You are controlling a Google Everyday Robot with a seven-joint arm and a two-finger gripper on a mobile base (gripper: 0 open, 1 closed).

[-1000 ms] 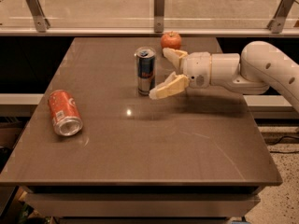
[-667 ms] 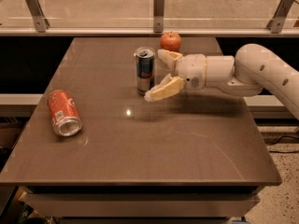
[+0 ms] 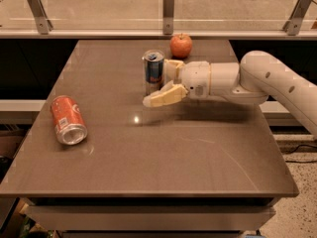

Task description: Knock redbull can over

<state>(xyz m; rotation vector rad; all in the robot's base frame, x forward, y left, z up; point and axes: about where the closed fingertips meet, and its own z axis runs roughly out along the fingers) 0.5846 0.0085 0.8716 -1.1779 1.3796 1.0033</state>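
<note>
The redbull can point(image 3: 154, 71) stands upright, seemingly just inside the gripper's point(image 3: 158, 86) 2 wide-spread, empty fingers point(image 3: 163, 97); a sideways sweep should tip it.

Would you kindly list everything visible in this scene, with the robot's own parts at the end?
redbull can: one, blue and silver, upright at the table's far middle
soda can: one, orange-red, lying on its side at the table's left
apple: one, red, near the far edge, behind the redbull can
table: one, brown, centre of view
posts: three, grey, behind the table
arm: one, white, reaching in from the right
hand: one, cream, open at the redbull can's right side
</note>
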